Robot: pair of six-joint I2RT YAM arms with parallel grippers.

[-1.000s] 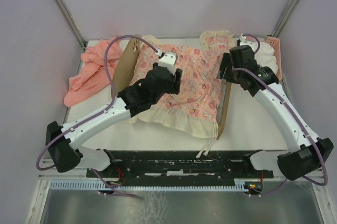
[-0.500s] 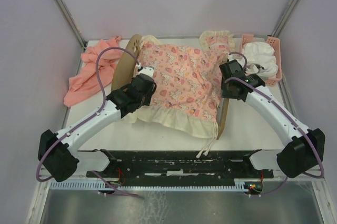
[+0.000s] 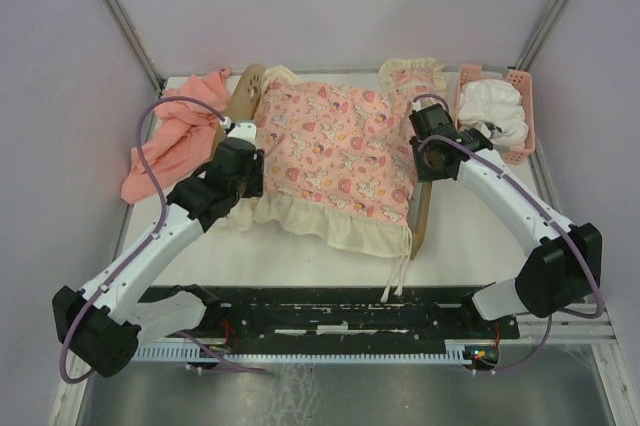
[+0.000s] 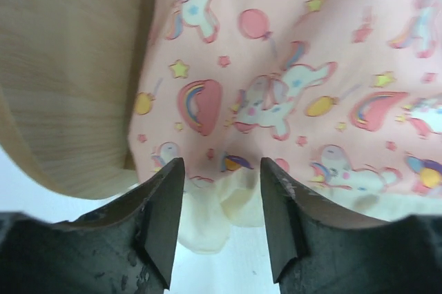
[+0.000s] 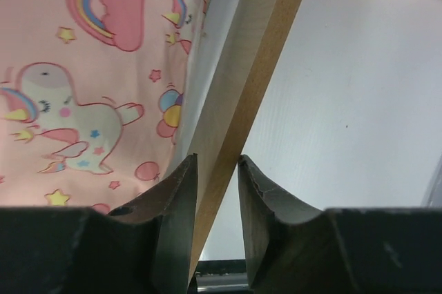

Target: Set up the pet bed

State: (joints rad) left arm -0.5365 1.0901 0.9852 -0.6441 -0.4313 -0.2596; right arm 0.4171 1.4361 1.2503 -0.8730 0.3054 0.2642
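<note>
On white counter (image 3: pixel 480 236) | left end effector (image 4: pixel 221 170) open over pink unicorn-print quilt (image 4: pixel 290 101) hem | right end effector (image 5: pixel 215 163) straddles light-wood pet bed (image 5: pixel 259 66) end panel | suggest: squeeze lightly, keep panel vertical

Overhead looks down; close wrist views seemingly share the pet bed (image 3: pixel 422 216).

the left arm (image 3: pixel 150 246) has pulled back from the middle of the unicorn blanket (image 3: pixel 340 146) to its left edge. the left fingers (image 4: pixel 162 218), set narrower now, hang over the cream frill (image 4: pixel 221 204) beside the headboard (image 4: pixel 69 66) of the pet bed (image 3: pixel 420 216). the right arm (image 3: pixel 510 196) has swung in from over the pink basket (image 3: pixel 522 86), uncovering it and the white cloth (image 3: pixel 495 106) inside. the right fingers (image 5: pixel 181 218) have drawn in and now straddle the footboard (image 5: pixel 266 59).
</note>
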